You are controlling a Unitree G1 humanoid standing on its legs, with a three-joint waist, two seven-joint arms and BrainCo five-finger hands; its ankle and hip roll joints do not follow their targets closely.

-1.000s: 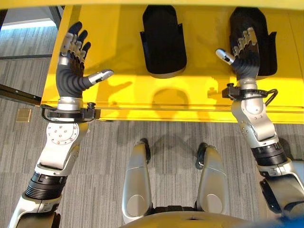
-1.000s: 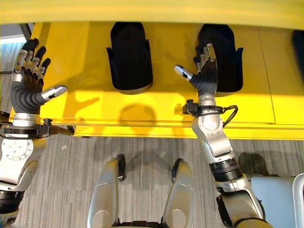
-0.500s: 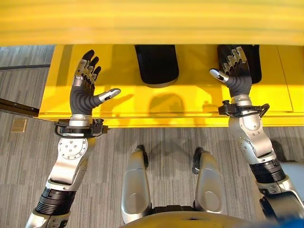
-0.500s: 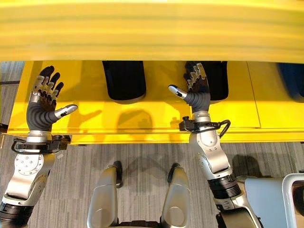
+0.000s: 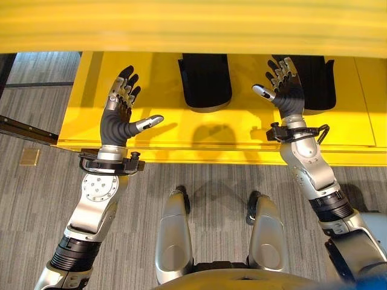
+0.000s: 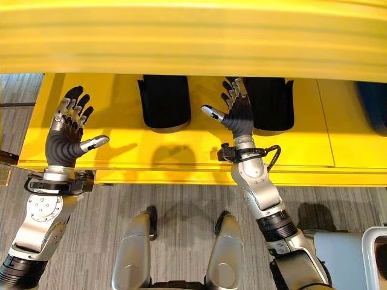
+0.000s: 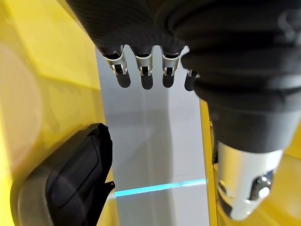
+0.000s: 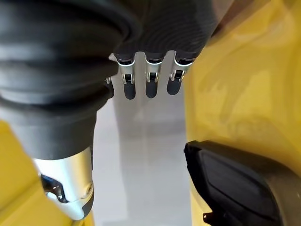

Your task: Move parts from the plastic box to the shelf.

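Two black moulded parts lie on the yellow shelf (image 5: 242, 130): one in the middle (image 5: 205, 81), the other further right (image 5: 314, 84). My left hand (image 5: 117, 118) is raised over the shelf's left end, open, fingers spread, holding nothing. The middle part lies well to its right. My right hand (image 5: 289, 93) is open and empty too, hovering over the left edge of the right part. In the left wrist view straight fingers (image 7: 143, 70) stand above a black part (image 7: 66, 183). The right wrist view shows straight fingers (image 8: 150, 80) and a part (image 8: 240, 183).
An upper yellow shelf board (image 5: 193, 27) overhangs the back of the parts. Another dark thing (image 6: 375, 103) sits at the shelf's far right. A pale-rimmed container corner (image 6: 370, 254) shows at the lower right. Grey carpet (image 5: 36, 199) lies in front of the shelf.
The camera has tilted, bringing the upper shelf board into view. Both hands have drifted inward a little, the right one off the right part's middle to its left edge. Both stay open.
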